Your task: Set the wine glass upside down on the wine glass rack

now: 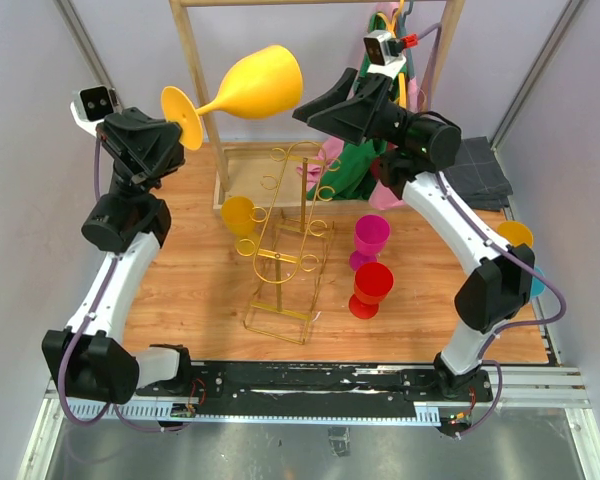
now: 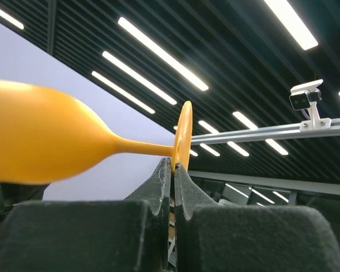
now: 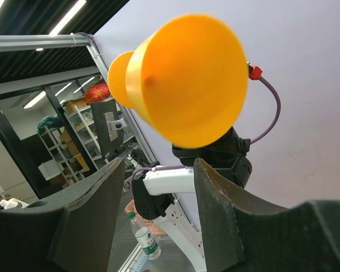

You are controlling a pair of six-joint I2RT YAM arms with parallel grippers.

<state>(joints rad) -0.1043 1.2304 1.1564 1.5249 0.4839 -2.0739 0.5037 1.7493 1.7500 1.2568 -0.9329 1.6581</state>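
Wine glass [image 1: 263, 84] foot inside left claw [image 2: 173, 165]

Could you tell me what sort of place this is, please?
Probably a robotics lab: a walled test table, a camera on an overhead beam, and stocked shelves behind.

No legible text, labels or numbers anywhere.

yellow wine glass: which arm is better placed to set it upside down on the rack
Left, likely. The left gripper is shut on the foot of the yellow wine glass, so it can tip the bowl down over the wine glass rack. The right gripper is open by the bowl, gripping nothing.
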